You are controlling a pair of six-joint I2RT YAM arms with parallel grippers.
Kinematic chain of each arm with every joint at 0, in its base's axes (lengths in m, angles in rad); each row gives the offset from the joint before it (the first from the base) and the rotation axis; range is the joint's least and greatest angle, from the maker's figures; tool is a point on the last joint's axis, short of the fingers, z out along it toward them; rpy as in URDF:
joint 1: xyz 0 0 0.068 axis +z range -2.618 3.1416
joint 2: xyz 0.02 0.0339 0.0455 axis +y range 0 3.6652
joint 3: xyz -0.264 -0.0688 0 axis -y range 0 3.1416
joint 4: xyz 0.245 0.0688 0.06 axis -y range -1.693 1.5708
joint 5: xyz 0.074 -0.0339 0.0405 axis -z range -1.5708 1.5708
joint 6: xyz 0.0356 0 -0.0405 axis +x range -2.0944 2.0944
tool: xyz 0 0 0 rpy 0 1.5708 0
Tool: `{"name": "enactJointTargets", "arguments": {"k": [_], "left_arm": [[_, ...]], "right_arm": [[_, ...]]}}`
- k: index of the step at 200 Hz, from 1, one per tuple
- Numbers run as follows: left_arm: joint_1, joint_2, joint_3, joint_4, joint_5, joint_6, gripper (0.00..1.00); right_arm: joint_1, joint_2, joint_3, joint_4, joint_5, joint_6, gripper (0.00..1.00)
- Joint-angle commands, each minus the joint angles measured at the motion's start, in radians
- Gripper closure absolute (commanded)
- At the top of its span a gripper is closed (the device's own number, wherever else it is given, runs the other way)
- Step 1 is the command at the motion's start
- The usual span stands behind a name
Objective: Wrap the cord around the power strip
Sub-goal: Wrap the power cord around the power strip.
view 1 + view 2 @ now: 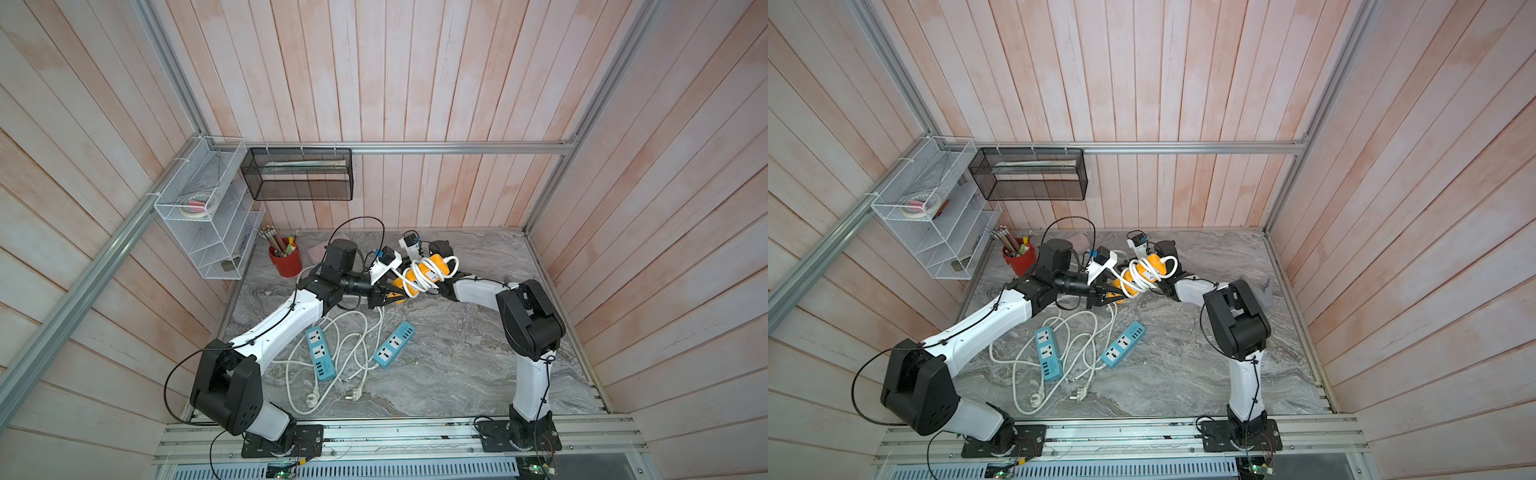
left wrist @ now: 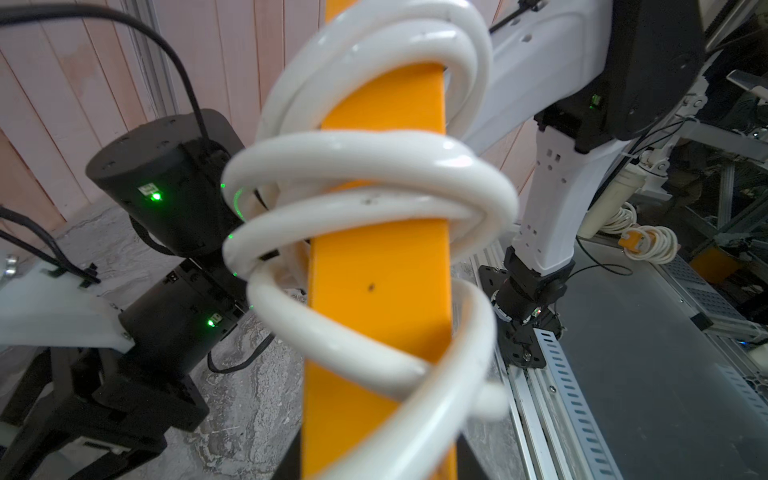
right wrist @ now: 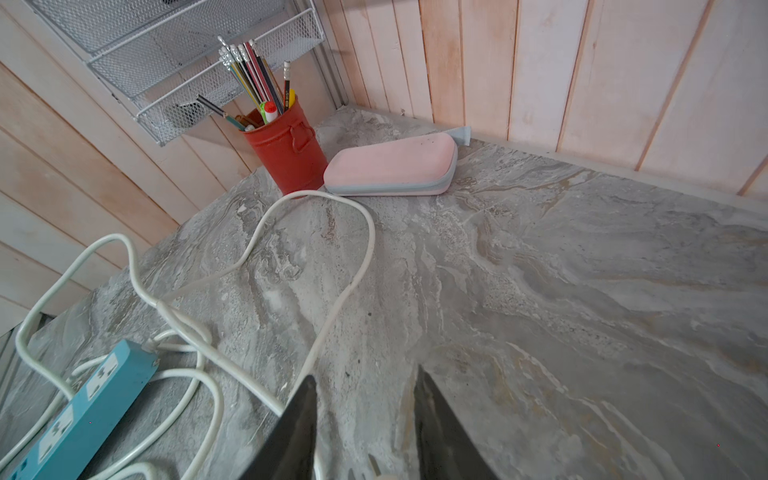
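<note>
Left gripper (image 1: 390, 292) was clamped tight on one end of the orange strip (image 1: 432, 262). It held the strip tilted above the table (image 1: 478, 353), back-centre, between both wrists. White cord (image 1: 415, 282) was coiled round it in several loops. Right gripper (image 3: 365, 371) had its jaws partly apart with nothing between them, only table and white cord below. Two blue strips (image 1: 320, 353) lay in loose cord nearer the front.

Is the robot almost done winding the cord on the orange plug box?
Nearly, for that one. Done: the white cord loops several times around the orange power strip. In hand: the left end effector grips the strip in the air; the right end effector is open. Left: two blue power strips lie unwrapped, with loose cords.
</note>
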Motion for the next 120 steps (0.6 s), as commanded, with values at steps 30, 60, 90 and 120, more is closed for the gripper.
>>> {"name": "enactJointTargets", "arguments": {"k": [30,60,90,120], "left_arm": [[0.034,-0.044,0.007,0.138,-0.047,-0.082,1.0],[0.096,-0.035,-0.005,0.216,-0.075,-0.191,1.0],[0.12,-0.029,-0.013,0.291,-0.219,-0.259,1.0],[0.206,0.005,-0.004,0.351,-0.423,-0.405,1.0]], "right_arm": [[0.019,0.053,-0.018,0.107,0.078,0.082,0.83],[0.017,0.037,-0.057,0.086,0.073,0.063,0.88],[0.016,-0.002,-0.1,0.054,0.095,0.043,0.94],[0.017,-0.061,-0.155,-0.004,0.145,-0.005,1.0]]}}
